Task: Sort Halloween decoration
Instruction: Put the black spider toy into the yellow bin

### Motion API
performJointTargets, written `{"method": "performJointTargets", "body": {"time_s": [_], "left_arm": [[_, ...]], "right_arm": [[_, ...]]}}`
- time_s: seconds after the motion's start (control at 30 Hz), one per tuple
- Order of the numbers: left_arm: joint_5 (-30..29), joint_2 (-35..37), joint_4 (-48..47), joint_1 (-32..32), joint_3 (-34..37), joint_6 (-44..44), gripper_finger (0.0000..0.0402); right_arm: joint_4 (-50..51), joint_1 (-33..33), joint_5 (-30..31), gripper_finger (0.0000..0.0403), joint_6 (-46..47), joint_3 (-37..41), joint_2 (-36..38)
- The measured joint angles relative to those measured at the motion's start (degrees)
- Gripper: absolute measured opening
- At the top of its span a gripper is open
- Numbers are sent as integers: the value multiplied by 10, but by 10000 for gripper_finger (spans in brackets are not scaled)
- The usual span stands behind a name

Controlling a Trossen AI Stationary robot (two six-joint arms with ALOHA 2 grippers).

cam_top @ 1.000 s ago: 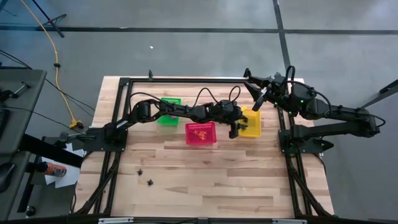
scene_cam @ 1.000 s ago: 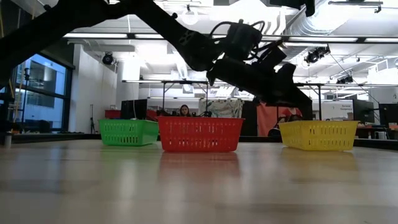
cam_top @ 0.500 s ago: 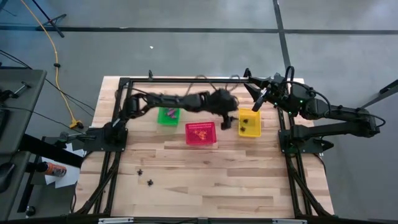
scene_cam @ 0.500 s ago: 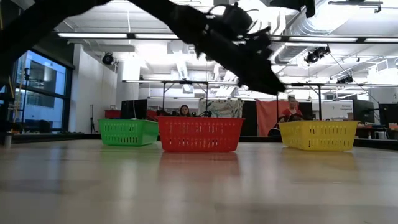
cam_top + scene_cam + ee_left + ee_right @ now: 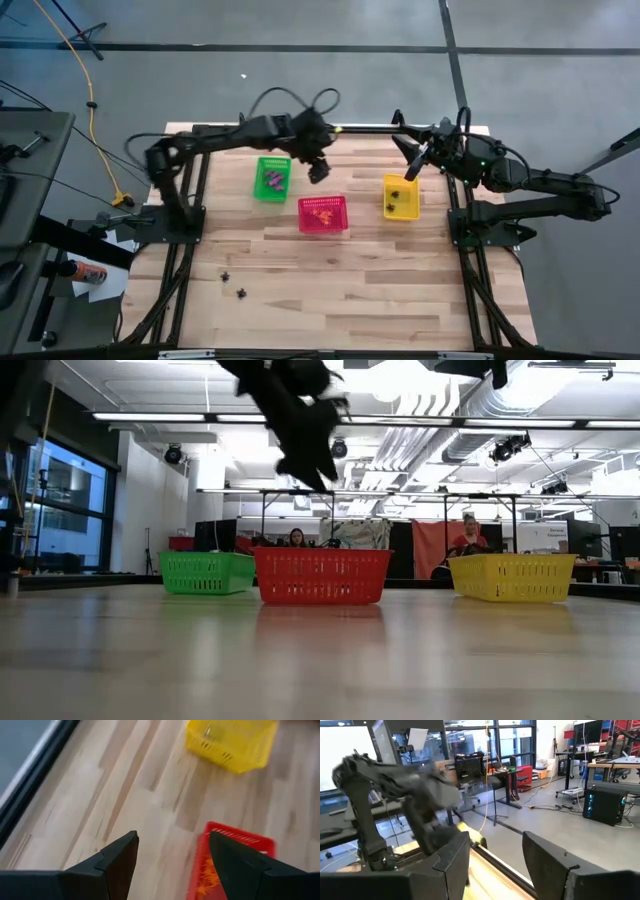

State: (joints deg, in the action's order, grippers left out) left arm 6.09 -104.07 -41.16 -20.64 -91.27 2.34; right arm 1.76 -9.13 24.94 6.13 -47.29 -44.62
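The trinkets lie sorted in three mesh baskets: purple ones in the green basket (image 5: pixel 271 178), orange ones in the red basket (image 5: pixel 323 213), black ones in the yellow basket (image 5: pixel 401 197). Two black trinkets (image 5: pixel 227 275) (image 5: pixel 241 293) lie on the bare wood near the table's near left. My left gripper (image 5: pixel 318 168) hangs open and empty in the air, above the table just beyond the red basket's far left corner. Its wrist view looks down on the red basket (image 5: pixel 225 865) and the yellow basket (image 5: pixel 232 740). My right gripper (image 5: pixel 412 165) waits open above the far right, beyond the yellow basket.
The baskets stand in a row across the table's far half: green (image 5: pixel 207 572), red (image 5: pixel 322 576), yellow (image 5: pixel 510 577). The near half is bare wood apart from the two black trinkets. A black frame rail (image 5: pixel 300 130) runs along the far edge. People sit in the room behind.
My left gripper has swung from beside the yellow basket toward the table's left and far edge, passing over the red basket and rising. Its arm has folded back toward its base. The baskets and my right arm have stayed put.
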Motion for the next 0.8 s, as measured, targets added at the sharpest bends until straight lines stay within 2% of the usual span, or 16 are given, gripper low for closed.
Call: {"method": "performJointTargets", "body": {"time_s": [0.27,0.43,0.63,0.8], "left_arm": [[0,229,252,69,269,92,232],[-59,346,360,150,400,122,232],[-155,441,424,216,473,160,232],[-193,468,417,231,475,107,232]], "right_arm": [[22,0,0,177,-1,0,0],[18,0,-2,177,-1,0,-1],[5,0,-21,177,3,0,-15],[4,0,-55,177,1,0,-35]]}}
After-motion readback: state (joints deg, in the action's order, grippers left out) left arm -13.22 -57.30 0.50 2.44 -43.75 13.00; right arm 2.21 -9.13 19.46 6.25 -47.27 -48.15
